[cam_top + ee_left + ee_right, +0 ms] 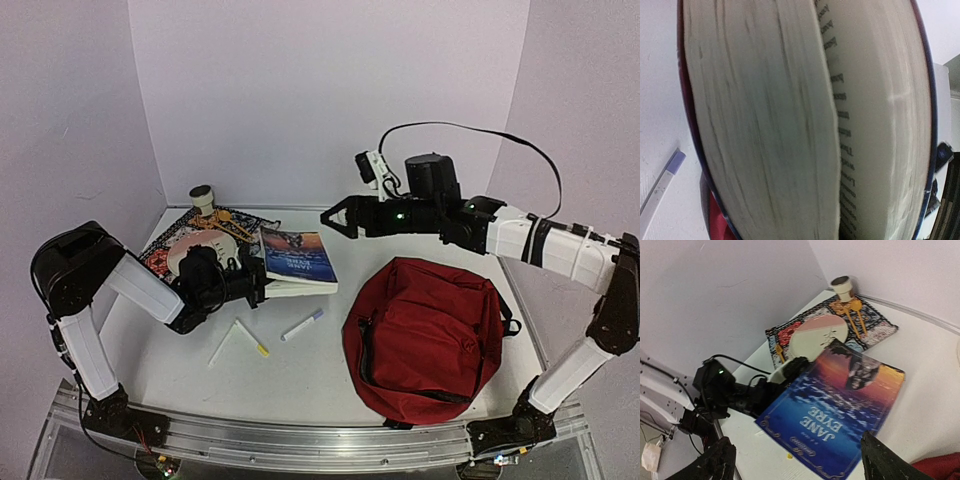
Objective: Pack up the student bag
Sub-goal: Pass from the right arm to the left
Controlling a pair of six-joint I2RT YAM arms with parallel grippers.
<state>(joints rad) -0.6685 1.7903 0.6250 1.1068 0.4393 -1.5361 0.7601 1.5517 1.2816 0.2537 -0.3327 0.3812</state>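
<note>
Two arms work around a paperback book titled Jane Eyre, which the left gripper holds up above the table. The left gripper meets the book at its left edge. From the right wrist camera, that gripper has a dark finger over the corner of the blue cover and a pale finger under it, so its jaws are closed down on the book. Its own camera shows only the book's page edges, pressed very close and slightly parted (its fingers are out of that view).

The right gripper hovers in the air just right of the book and above table level, pointing toward it. Its jaws are spread wide with nothing between them. Both dark fingertips show at the bottom corners of its wrist view.

The student bag, dark red and slumped flat, lies to the right of the book and nearer the arm bases, apart from the book. A sliver of it shows in the right wrist view.

Left of the book and behind it lies a patterned mat carrying a round plate, orange cutlery and a small cup. In front of the book, nearer the bases, lie a purple-capped marker and a yellow-tipped pen.
</note>
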